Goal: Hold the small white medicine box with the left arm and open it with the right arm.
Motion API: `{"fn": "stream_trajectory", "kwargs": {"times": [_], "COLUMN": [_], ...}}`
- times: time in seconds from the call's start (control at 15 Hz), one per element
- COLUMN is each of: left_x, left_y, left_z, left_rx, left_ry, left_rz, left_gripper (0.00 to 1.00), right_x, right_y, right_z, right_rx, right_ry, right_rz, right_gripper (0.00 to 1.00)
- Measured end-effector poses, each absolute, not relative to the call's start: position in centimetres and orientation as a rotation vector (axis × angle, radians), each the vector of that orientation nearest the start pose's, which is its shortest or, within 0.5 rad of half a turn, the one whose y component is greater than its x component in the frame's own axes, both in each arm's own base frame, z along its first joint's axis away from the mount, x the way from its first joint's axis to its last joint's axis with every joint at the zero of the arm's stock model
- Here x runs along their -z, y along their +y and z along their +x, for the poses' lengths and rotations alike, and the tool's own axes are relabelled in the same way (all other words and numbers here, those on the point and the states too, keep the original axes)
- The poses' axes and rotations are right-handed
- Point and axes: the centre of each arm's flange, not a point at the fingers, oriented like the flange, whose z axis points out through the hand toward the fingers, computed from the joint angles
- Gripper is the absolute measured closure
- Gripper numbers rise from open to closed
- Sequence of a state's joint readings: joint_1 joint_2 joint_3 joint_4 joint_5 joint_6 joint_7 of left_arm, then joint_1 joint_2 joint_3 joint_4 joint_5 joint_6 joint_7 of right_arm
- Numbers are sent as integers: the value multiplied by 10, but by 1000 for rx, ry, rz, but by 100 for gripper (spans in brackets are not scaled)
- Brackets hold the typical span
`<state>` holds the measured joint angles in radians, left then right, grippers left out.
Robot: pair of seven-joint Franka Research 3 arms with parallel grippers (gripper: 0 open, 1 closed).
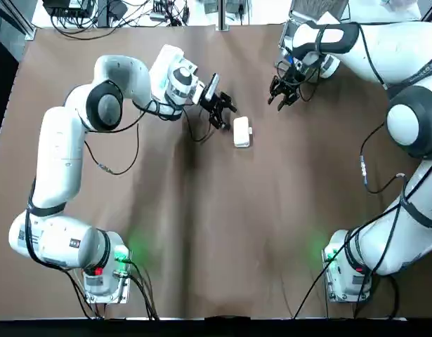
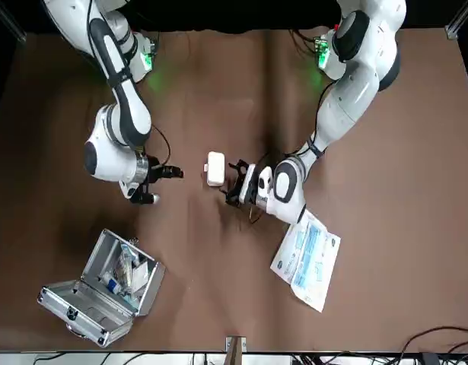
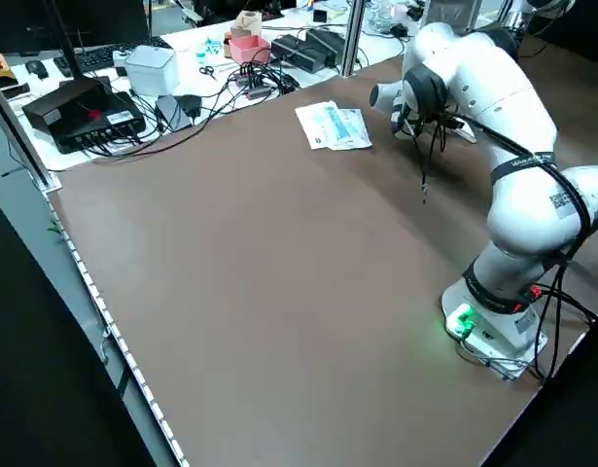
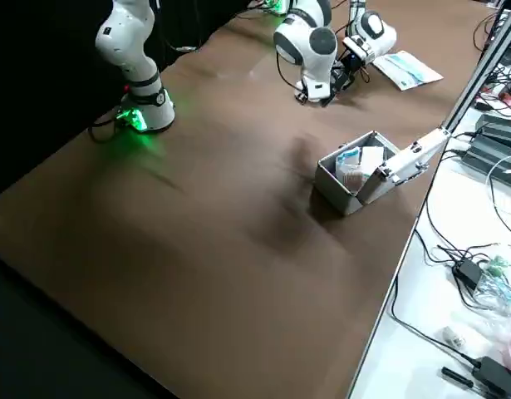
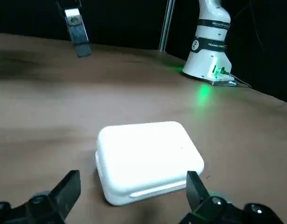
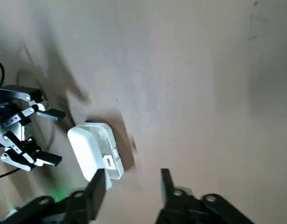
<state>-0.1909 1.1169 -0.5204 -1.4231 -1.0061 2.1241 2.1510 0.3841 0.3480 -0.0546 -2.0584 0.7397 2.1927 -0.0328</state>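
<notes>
The small white medicine box [image 1: 241, 131] lies flat on the brown table with its lid down, also seen as the box [image 2: 215, 169]. My left gripper [image 1: 225, 115] is open, low over the table, at the box's left side. In the left wrist view the box [image 5: 148, 156] sits just ahead of and between the fingertips [image 5: 70, 183], with no contact visible. My right gripper [image 1: 282, 95] hovers open to the right of the box and a little farther back, apart from it. The right wrist view shows the box [image 6: 90, 150] with its clasp side and my right gripper [image 6: 131, 183] holding nothing.
An open silver case [image 2: 104, 285] with supplies stands on the far side of the table near the right arm. A white and blue paper packet [image 2: 308, 258] lies beyond the left gripper. Cables and equipment [image 3: 104, 97] line the far table edge.
</notes>
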Motion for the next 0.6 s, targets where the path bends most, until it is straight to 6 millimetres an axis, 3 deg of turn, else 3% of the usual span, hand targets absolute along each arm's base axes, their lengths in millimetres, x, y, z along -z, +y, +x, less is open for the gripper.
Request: {"fn": "stream_trajectory", "kwargs": {"times": [0.2,0.33,0.47,0.6], "left_x": [-84,-83,-80,-76], "left_y": [-435,-437,-447,-454], "left_z": [541,540,534,528], "left_rx": [-623,-624,-625,-626], "left_ry": [-1549,-1556,-1580,-1600], "left_rz": [1135,1140,1154,1154], "left_gripper": [0,0,0,0], "right_x": [-241,-229,-206,-194], "right_y": [224,236,248,248], "right_z": [529,522,514,512], "right_rx": [-389,-409,-449,-466], "right_ry": [218,244,281,286], "right_rz": [-2583,-2563,-2547,-2545], "right_gripper": [78,81,99,99]}}
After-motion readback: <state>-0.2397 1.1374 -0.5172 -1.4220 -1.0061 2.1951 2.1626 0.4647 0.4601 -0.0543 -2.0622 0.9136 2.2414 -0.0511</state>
